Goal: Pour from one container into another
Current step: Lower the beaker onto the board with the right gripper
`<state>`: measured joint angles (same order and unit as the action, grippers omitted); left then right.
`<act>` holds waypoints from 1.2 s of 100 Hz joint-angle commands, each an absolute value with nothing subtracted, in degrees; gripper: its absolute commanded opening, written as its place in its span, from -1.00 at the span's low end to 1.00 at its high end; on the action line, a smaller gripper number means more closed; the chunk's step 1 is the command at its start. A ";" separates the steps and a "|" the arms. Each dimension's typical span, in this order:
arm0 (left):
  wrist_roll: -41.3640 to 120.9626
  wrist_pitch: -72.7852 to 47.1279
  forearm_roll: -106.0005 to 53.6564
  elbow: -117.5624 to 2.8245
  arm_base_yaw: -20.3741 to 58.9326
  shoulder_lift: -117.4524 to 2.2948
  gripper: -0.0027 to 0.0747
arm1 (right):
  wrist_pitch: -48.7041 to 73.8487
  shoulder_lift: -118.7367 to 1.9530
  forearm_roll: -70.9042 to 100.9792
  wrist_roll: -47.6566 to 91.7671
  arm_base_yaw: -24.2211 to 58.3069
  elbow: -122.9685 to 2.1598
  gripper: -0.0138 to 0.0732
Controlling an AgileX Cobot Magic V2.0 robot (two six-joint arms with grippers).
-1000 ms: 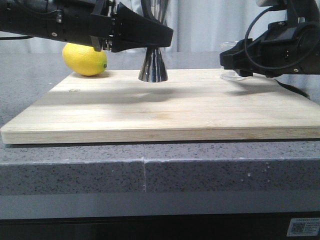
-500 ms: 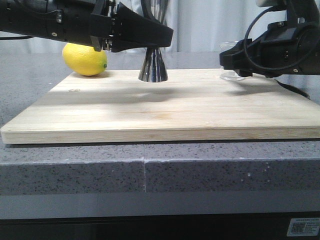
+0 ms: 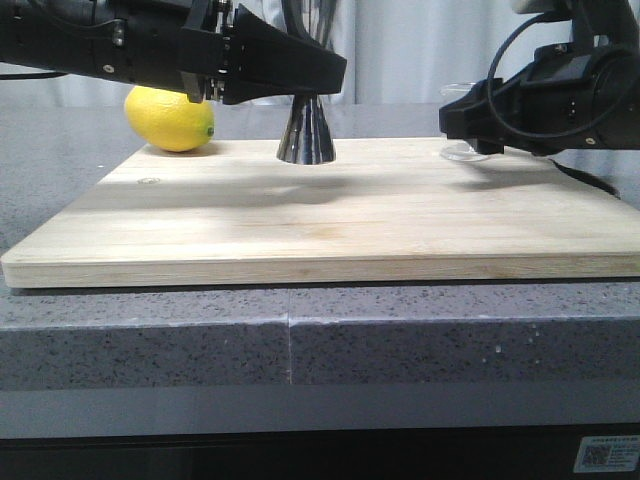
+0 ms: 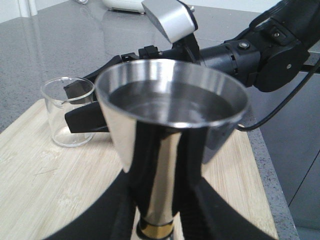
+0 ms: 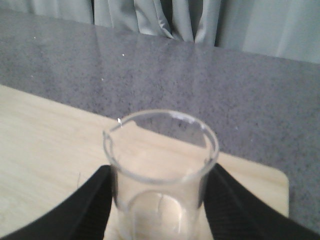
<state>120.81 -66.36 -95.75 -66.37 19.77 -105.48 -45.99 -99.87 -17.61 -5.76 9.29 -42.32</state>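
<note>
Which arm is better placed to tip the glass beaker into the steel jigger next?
The right: its gripper brackets the beaker standing on the board, while the left gripper flanks the jigger.

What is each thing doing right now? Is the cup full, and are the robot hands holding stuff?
Beaker: upright on the board, looks empty.
Jigger: upright, liquid in its top cup.
Left gripper: jaws closed around the jigger.
Right gripper: jaws around the beaker.
Lemon: lying beside the board, untouched.

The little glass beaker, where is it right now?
In the front view the glass beaker stands at the far right of the wooden board, between the right gripper's fingers, well right of the steel jigger.
</note>
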 commanded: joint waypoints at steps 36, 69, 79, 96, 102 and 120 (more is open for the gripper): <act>120.40 -71.57 -99.91 -67.97 20.34 -102.52 -0.50 | -46.39 -98.12 -16.92 -5.20 9.00 -43.38 0.25; 120.40 -71.57 -99.91 -67.97 20.34 -102.52 -0.50 | -46.14 -96.54 -16.92 -5.20 9.00 -43.38 0.25; 120.40 -71.57 -99.91 -67.97 20.34 -102.52 -0.50 | -44.59 -95.27 -16.92 -5.20 9.00 -43.38 0.25; 120.40 -71.20 -99.91 -67.97 20.34 -102.52 -0.50 | -40.39 -93.54 -16.92 -5.20 9.00 -43.38 0.25; 120.40 -71.08 -99.91 -67.97 20.34 -102.52 -0.50 | -39.99 -92.90 -16.92 -5.20 9.00 -43.38 0.25; 120.40 -71.08 -99.91 -67.97 20.34 -102.52 -0.50 | -37.91 -91.18 -16.92 -5.54 9.00 -43.38 0.25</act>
